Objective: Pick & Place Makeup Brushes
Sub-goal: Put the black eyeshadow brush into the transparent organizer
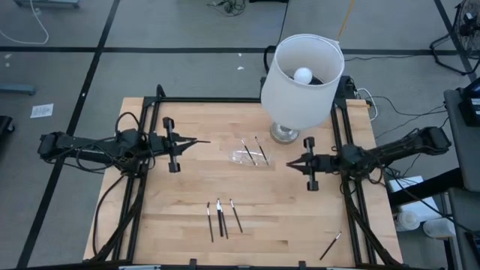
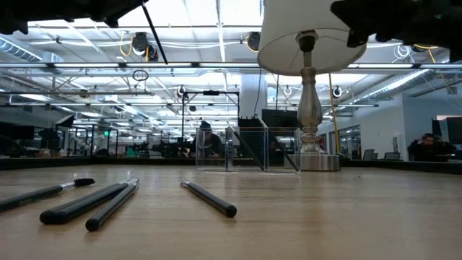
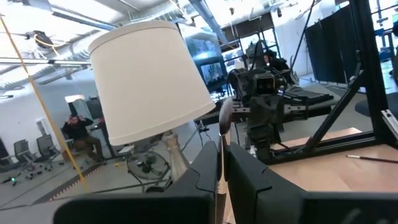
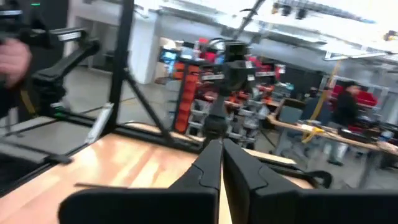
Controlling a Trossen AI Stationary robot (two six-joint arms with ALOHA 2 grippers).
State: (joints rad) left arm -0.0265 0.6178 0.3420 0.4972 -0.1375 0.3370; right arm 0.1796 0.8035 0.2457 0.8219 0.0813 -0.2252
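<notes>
My left gripper [image 1: 187, 142] hovers over the table's left half, shut on one makeup brush [image 3: 224, 118] whose dark head sticks out ahead of the fingers. My right gripper [image 1: 289, 163] hovers over the right half, shut, with nothing between its fingers [image 4: 221, 144]. Four makeup brushes [image 1: 222, 218] lie flat side by side near the front edge, and one more [image 1: 330, 245] lies at the front right. Two brushes [image 1: 255, 151] lie at a clear container [image 1: 250, 158] in the middle. My left gripper pinches the brush's thin handle [image 3: 220, 177] between its two fingers. The fingers come about level from the table's left, and the brush lies along them, its head pointing past the fingertips toward the table's right. The brush is lifted clear of the table [image 2: 155, 32].
A table lamp with a wide white shade [image 1: 301, 79] stands on its metal base [image 1: 285, 133] at the far middle-right, close behind my right gripper. Black frame rails [image 1: 146, 187] run along the table's left and right sides. The clear container lies between the two grippers.
</notes>
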